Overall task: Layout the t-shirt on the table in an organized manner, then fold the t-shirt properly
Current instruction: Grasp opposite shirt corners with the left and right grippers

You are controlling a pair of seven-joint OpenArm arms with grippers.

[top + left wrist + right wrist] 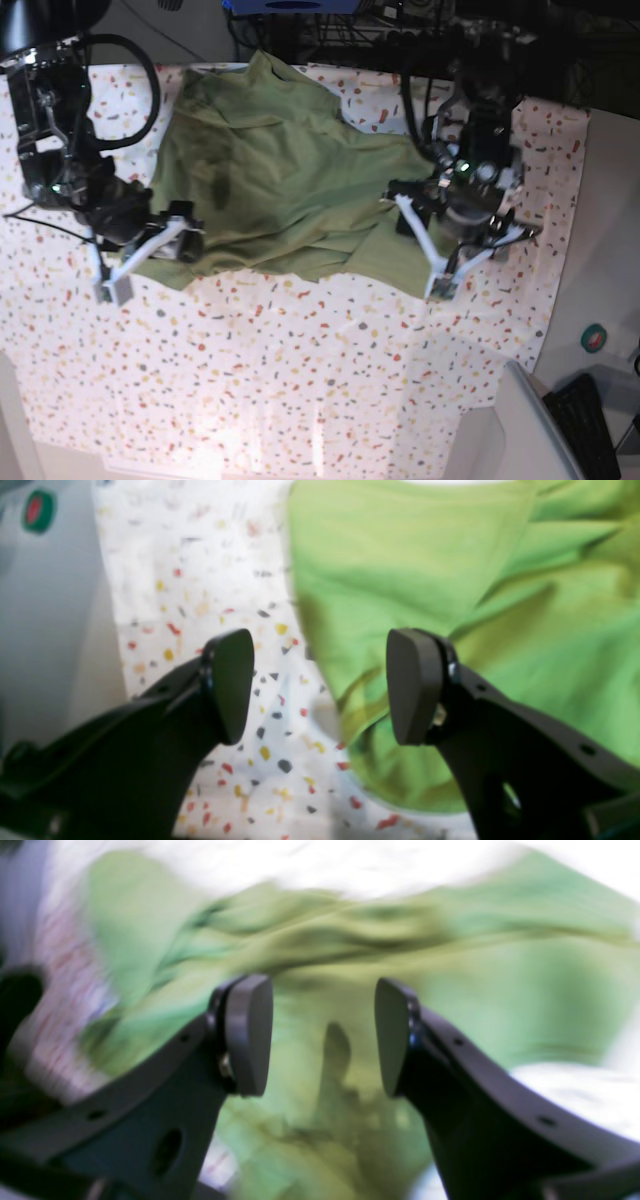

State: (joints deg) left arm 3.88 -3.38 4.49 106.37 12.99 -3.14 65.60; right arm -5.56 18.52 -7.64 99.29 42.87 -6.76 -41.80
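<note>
**Both grippers open over a rumpled t-shirt**

The near half of the table (300, 380) is bare speckled cloth, with no container on it. Past that, the olive-green t-shirt (270, 170) lies spread but wrinkled across the far middle, its near hem uneven. At the shirt's left corner the right gripper (322, 1035) hovers with its pads spread apart and nothing between them; its wrist view is blurred. At the shirt's right edge the left gripper (320, 687) also stands parted and empty, one pad over cloth, the other over shirt fabric.
</note>
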